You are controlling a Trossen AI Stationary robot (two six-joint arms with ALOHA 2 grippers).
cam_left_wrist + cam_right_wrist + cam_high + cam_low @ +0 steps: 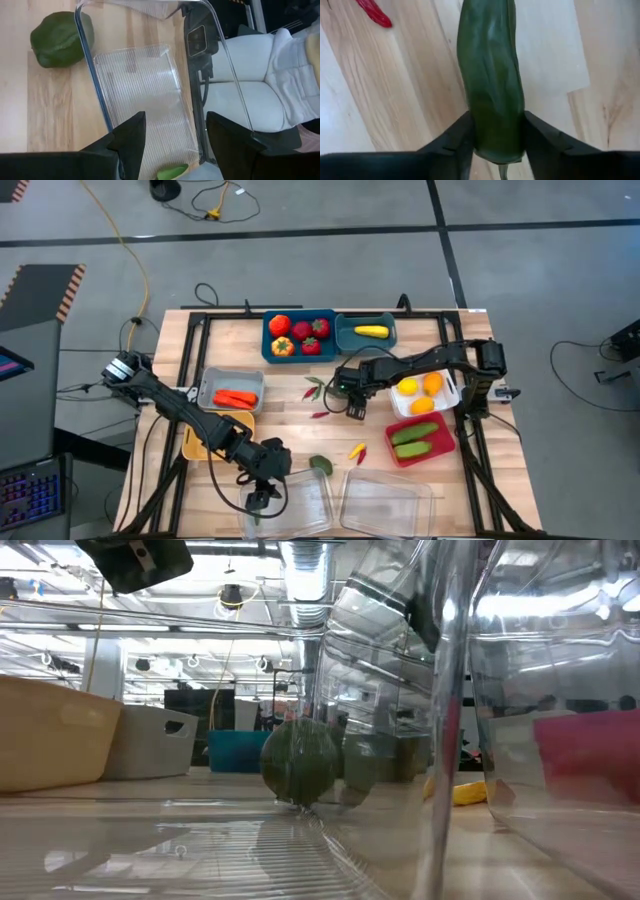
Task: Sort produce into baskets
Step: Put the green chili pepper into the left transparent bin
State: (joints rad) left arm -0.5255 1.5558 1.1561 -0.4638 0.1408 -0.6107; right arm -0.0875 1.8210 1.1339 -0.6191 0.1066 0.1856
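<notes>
The dark green pepper (492, 85) lies on the bare wooden worktop (290, 415) near its middle, in front of the teal basket (298, 337) of red and orange toy fruit. It sits lengthwise between the two fingers of the right hand (495, 137), which press against its sides at the stem end, so that hand looks closed on it, though the pepper is not visibly off the wood. A small red chili (372, 12) lies just beside it.

The pepper looks like a light, hollow plastic toy: smooth, a little glossy and tapered, so it may slip lengthwise if pinched at the narrow tip. The thick waist is probably the better hold, with the fingers across the short axis, as they are placed. It should not bruise or break (a firm squeeze is likely safe).

The red basket (440, 450) already holding two green vegetables (418, 438) stands close on the right, beside a white basket (452, 395) of orange and yellow fruit; that seems the likely home.

The left hand (172, 142) hovers over a clear tray (140, 95) at the front edge, fingers apart at a middling gap and gripping nothing. A round green vegetable (61, 39) rests on the wood just outside the tray, and a small light-green piece (170, 173) shows below the fingers.
</notes>
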